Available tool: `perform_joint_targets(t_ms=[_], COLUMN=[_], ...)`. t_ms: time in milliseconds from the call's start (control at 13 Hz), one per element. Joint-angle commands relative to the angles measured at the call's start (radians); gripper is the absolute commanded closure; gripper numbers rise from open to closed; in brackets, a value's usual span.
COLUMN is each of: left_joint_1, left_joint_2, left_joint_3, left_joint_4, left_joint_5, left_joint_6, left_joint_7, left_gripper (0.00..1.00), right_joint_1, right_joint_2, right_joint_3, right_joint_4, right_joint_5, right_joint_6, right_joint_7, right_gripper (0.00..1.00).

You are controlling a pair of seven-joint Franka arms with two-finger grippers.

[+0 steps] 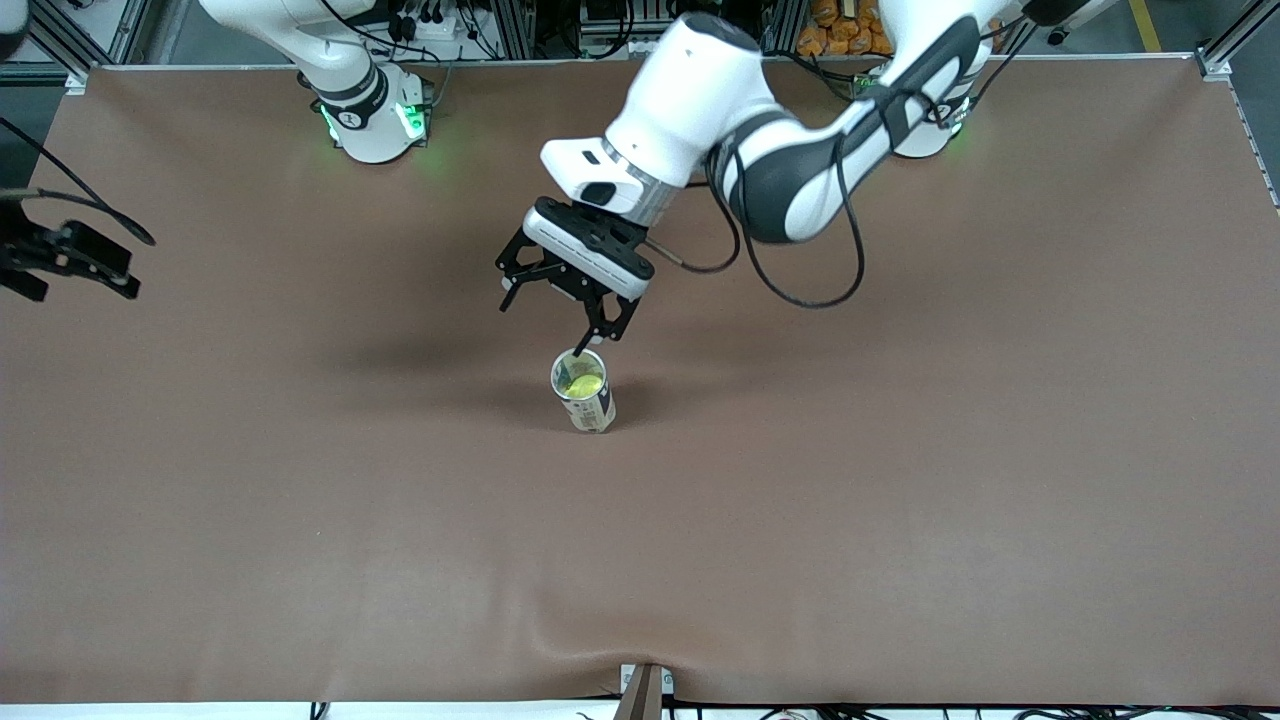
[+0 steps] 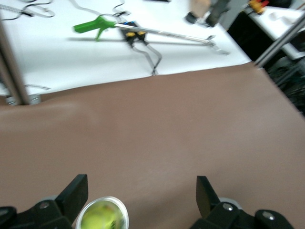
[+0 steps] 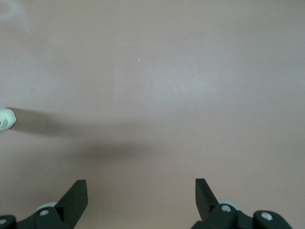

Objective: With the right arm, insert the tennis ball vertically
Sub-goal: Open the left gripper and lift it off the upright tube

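Note:
A short upright can (image 1: 583, 392) stands in the middle of the brown table (image 1: 900, 500), with a yellow-green tennis ball (image 1: 582, 383) inside its open top. My left gripper (image 1: 548, 318) hangs open high above the table, well clear of the can. In the left wrist view the can's rim (image 2: 125, 214) and the ball (image 2: 97, 220) appear close by one finger of the open left gripper (image 2: 140, 191). My right gripper (image 1: 70, 262) is at the right arm's end of the table, far from the can. It is open and empty over bare cloth (image 3: 140, 191).
A small pale object (image 3: 5, 119) shows at the edge of the right wrist view; what it is cannot be told. A green-handled grabber tool (image 2: 143, 33) lies on the white floor past the table edge. A metal bracket (image 1: 645, 690) sits at the table's near edge.

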Motion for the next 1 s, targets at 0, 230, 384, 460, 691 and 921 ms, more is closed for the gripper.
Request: perform_joint_targets(t_ms=[0,230,384,460,691,921], left_joint_1=[0.007,0.051,0.125,0.145,0.234,0.373], left_joint_2=[-0.089,-0.162,-0.210,-0.225,-0.264,-0.270], left_joint_3=[0.011,0.019,0.011,0.014,0.013,0.008], left_joint_4=[0.002,0.007,0.005,0.007,0.008,0.010], left_joint_5=[-0.063,-0.209,-0.257,-0.260,-0.304,-0.384], left_joint_6=[-0.150,-0.339,-0.484,-0.569,-0.764,-0.902], left_joint_7=[-0.017,-0.011,-0.007,-0.006,-0.005,0.007], left_gripper=[0.00,0.00,0.00,0.00,0.00,0.00], right_joint_1=[-0.012,-0.084,-0.064,-0.053,-0.059,-0.067], right_joint_2=[-0.014,-0.036,-0.047,-0.054,-0.057,-0.060], right_joint_3=[0.013,0.056,0.062,0.074,0.074,0.065], right_joint_4=[0.011,0.008,0.009,0.011,0.011,0.011], right_joint_5=[-0.015,-0.015,-0.015,-0.018,-0.027,-0.027], right_joint_6=[-0.031,-0.059,-0.064,-0.096,-0.145,-0.156], right_joint_7=[0.005,0.040,0.252,0.267,0.161,0.005], right_gripper=[0.00,0.00,0.00,0.00,0.00,0.00])
